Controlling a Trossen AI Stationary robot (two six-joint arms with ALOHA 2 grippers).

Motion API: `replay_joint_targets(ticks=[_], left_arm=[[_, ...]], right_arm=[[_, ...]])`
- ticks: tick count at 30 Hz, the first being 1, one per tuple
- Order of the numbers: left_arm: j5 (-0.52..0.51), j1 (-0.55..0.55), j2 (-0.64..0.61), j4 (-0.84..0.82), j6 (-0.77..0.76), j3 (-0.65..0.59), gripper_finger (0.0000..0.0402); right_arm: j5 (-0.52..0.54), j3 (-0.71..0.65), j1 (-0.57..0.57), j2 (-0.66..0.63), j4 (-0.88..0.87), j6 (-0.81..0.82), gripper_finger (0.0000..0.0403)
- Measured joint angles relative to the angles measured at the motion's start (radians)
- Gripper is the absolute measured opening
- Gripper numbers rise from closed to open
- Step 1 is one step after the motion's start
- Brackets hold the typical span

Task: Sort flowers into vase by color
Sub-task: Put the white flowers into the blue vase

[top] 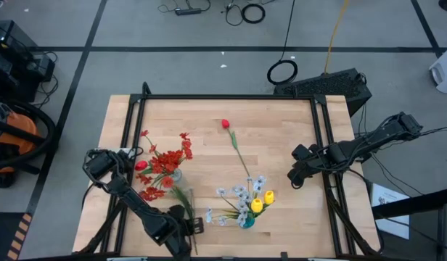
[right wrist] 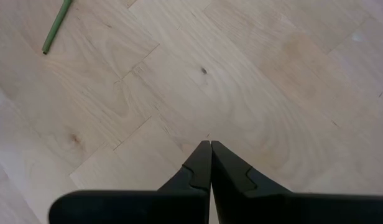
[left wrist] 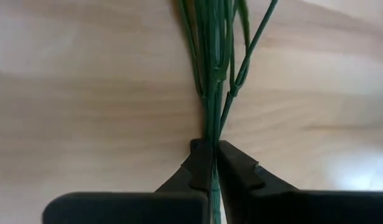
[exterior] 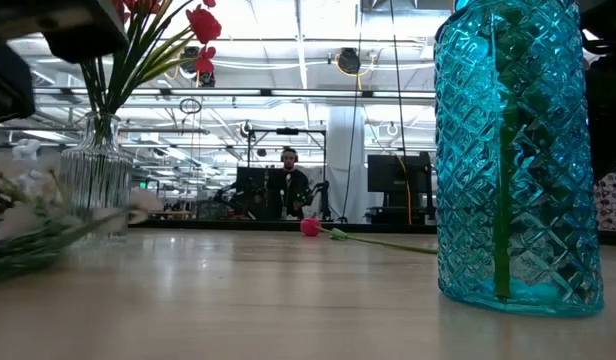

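Near the counter's front edge the left hand (left wrist: 211,163) pinches a white-blossom spray (left wrist: 211,74) by its stalks, lying flat. Next comes lifting it toward the blue vase (top: 246,221). The right hand (right wrist: 210,152), pressed together, waits by the right edge.

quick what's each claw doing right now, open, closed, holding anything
Left claw: closed on a bundle of green flower stems lying on the table.
Right claw: closed, holding nothing, above bare table.
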Motion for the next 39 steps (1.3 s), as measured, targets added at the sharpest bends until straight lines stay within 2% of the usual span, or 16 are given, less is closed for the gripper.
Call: replay_joint_targets(ticks=[7, 13, 18, 26, 32, 36, 39], left_arm=[[0.020, 0.044, -0.001, 0.011, 0.422, 0.001, 0.0018], [0.146, 0.115, -0.005, 0.012, 0.838, 0.005, 0.0018], [0.249, 0.175, -0.005, -0.013, 1.121, 0.006, 0.0018], [0.322, 0.250, -0.006, -0.088, 1.437, 0.006, 0.0018], [0.432, 0.290, -0.005, -0.087, 1.593, 0.004, 0.0018], [0.485, 0.297, -0.005, -0.073, 1.632, 0.002, 0.0018], [0.486, 0.296, -0.005, -0.065, 1.627, 0.002, 0.0018]], right_arm=[[0.000, 0.000, 0.000, 0.000, 0.016, 0.063, 0.0000], [-0.008, 0.000, 0.000, 0.000, 0.069, 0.147, 0.0000], [-0.032, 0.000, 0.009, 0.000, 0.127, 0.239, 0.0000], [-0.034, 0.000, 0.074, 0.000, 0.229, 0.401, 0.0000], [-0.032, 0.000, 0.132, 0.011, 0.242, 0.506, 0.0000], [-0.031, 0.000, 0.164, 0.030, 0.242, 0.546, 0.0000], [-0.030, 0.000, 0.184, 0.047, 0.242, 0.554, 0.0000]])
